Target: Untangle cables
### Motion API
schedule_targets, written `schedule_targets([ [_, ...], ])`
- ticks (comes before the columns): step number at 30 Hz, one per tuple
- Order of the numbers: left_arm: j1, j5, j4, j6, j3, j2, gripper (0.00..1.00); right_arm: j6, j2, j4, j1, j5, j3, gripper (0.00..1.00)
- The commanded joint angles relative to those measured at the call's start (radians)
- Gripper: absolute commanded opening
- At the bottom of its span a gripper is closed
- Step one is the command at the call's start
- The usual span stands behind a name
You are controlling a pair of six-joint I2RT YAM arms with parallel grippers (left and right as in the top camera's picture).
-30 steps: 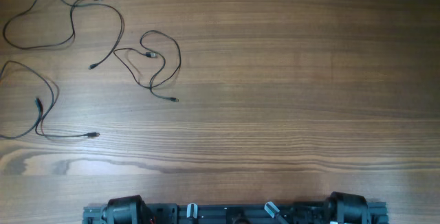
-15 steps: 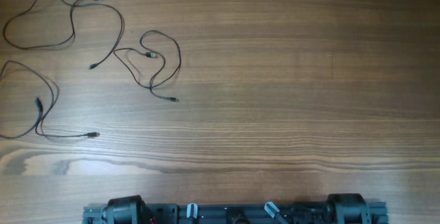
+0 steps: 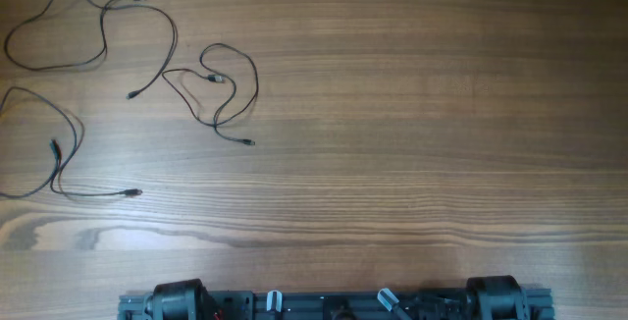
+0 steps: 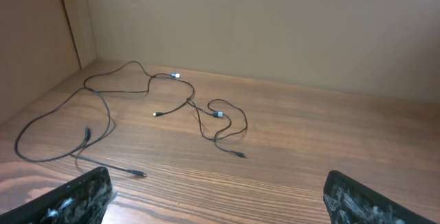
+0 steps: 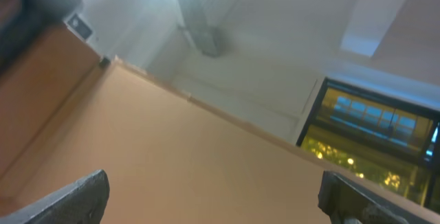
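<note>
While left gripper (image 4: 216, 191) and right gripper (image 5: 213, 189) gape, thin black cables (image 3: 216, 80) loop — on woodgrain (image 3: 412, 114).

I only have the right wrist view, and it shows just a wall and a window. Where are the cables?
Observer: Three thin black cables lie spread out on the wooden table, far out on the robot's left.
Operator: Knotted together?
Observer: No knot. The left cable lies apart from the rest. The other two come close at one spot, and I cannot tell whether they cross.
</note>
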Motion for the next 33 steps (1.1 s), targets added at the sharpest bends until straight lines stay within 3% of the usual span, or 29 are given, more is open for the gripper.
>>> schedule_targets([
  [1,-0.002,0.011,0.002,-0.009,0.002,-0.013,1.0,-0.044,-0.01,0.044,0.002,-0.016,-0.145,0.99],
  [8,-0.002,0.011,0.002,-0.009,0.002,-0.013,1.0,-0.015,0.014,0.229,0.002,-0.015,-0.462,1.0],
  [15,-0.002,0.011,0.002,-0.009,0.002,-0.013,1.0,0.26,0.022,0.396,0.002,0.154,-0.67,1.0],
  [26,-0.002,0.011,0.002,-0.009,0.002,-0.013,1.0,0.315,-0.014,0.492,0.0,0.287,-0.895,1.0],
  [33,-0.002,0.011,0.002,-0.009,0.002,-0.013,1.0,0.327,-0.014,0.438,0.0,0.316,-0.972,1.0],
])
